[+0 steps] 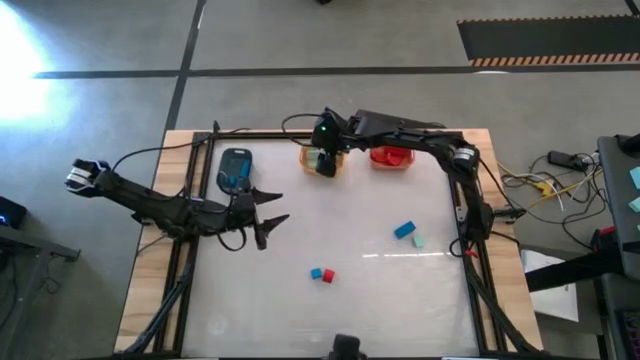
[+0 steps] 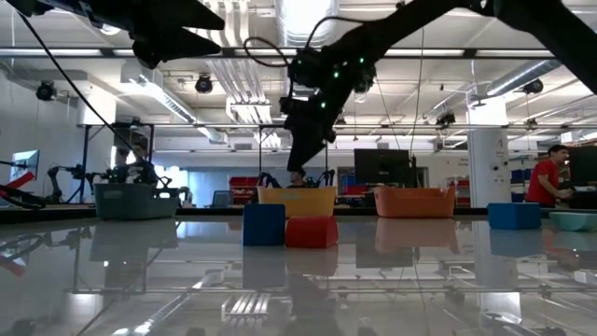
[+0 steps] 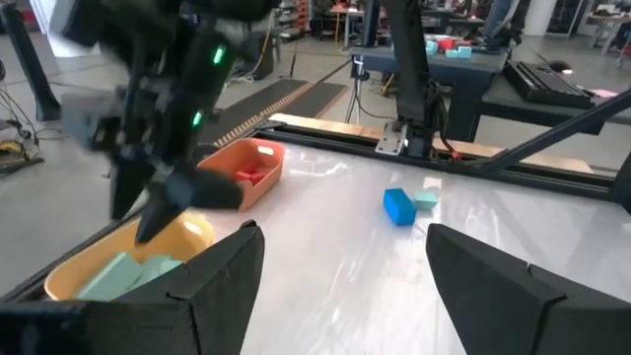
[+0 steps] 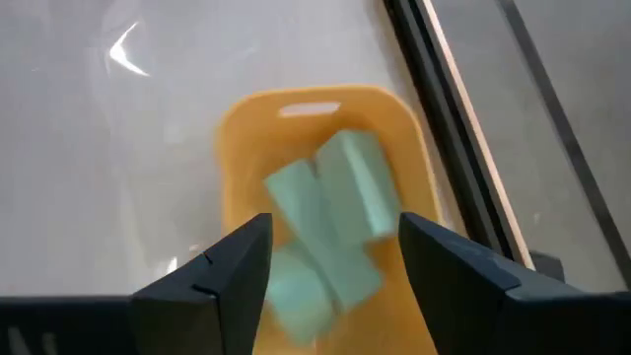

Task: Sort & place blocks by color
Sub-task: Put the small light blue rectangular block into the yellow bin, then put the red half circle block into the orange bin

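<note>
Right gripper point(image 4: 330, 261) over yellow bin point(image 4: 237, 138), fingers apart, empty; teal blocks point(image 4: 330, 222) blurred inside. Left gripper point(image 1: 270, 207) wide, mid-left.

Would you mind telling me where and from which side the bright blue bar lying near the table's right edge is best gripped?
Probably across the middle of the blue bar, coming straight down from above, claw fingers on its two long sides. It lies flat and skewed on the table, so the claw should turn to match. The pale teal block sits close by one end, so I would avoid gripping end to end.
</note>
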Controlling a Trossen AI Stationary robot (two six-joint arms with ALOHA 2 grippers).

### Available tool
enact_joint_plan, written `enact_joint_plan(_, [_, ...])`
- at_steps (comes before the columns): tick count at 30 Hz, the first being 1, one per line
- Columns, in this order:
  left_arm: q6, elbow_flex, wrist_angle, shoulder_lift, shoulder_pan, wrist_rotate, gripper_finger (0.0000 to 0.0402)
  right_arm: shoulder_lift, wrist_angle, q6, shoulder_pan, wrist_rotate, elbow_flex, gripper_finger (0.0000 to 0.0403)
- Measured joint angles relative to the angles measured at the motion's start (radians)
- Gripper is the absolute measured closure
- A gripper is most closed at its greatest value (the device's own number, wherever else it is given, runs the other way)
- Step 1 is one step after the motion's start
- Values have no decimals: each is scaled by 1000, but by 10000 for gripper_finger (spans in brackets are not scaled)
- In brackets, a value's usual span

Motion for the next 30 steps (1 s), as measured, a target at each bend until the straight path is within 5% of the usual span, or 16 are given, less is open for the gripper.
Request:
enact_joint_plan(9, [-4, 0, 0, 5, 0, 0, 134, -151, -213, 88, 181, -46, -40, 229])
enact_joint_plan(18, [1, 0, -1, 5, 0, 0, 134, -285, -82, 231, 476, -59, -286, 245])
enact_joint_plan(26, [107, 13, 2, 5, 0, 0, 134, -284, 42, 400, 668, -26, -387, 206])
enact_joint_plan(30, [171, 13, 8, 4, 0, 0, 134, -277, 34, 290, 737, 4, -400, 177])
